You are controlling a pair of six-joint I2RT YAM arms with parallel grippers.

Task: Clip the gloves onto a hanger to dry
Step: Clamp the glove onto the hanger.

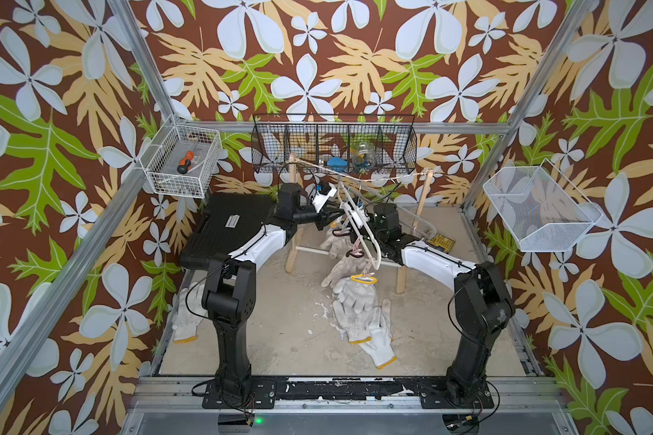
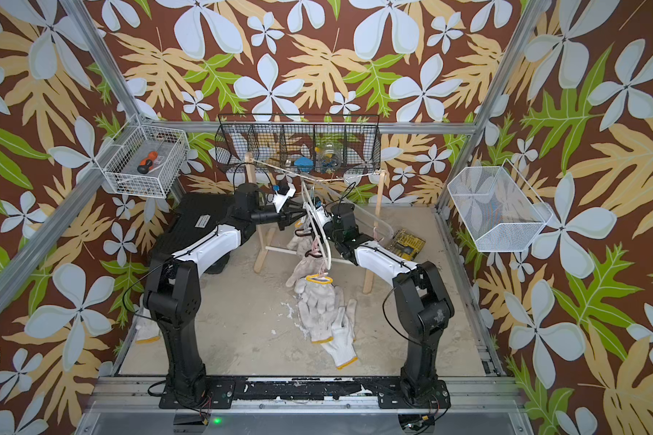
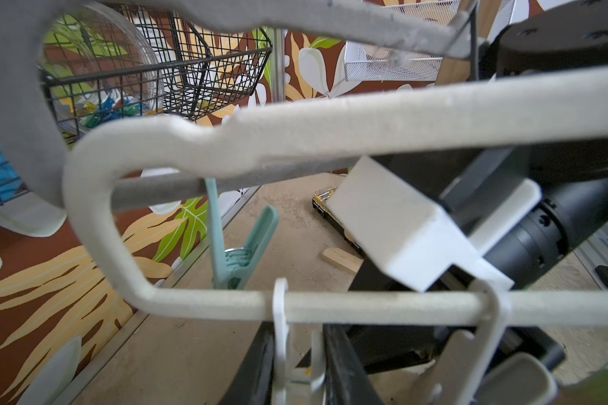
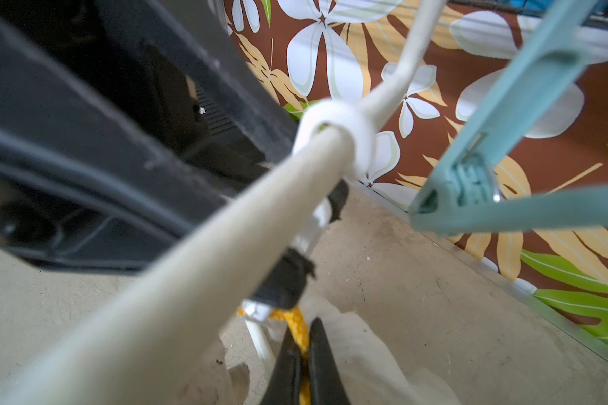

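The hanger [image 3: 365, 129] hung over the far middle of the tabletop [image 1: 279, 339]. Loose gloves [image 1: 355, 312] lay near the tabletop's middle. The right gripper [image 4: 301, 364] was shut tight on the yellow cuff of one glove [image 4: 365, 350], just under the bar. The left gripper [image 3: 301, 368] pinched the white clip [image 3: 281, 333].

To do this well, I think the cuff should go deep into the clip's mouth before the clip is let go. The held glove pointed cuff up, and its long side ran up and down. The hanger's long bar slanted from back to front.

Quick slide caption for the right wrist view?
Right gripper shut on the yellow cuff of a glove, by the hanger bar.
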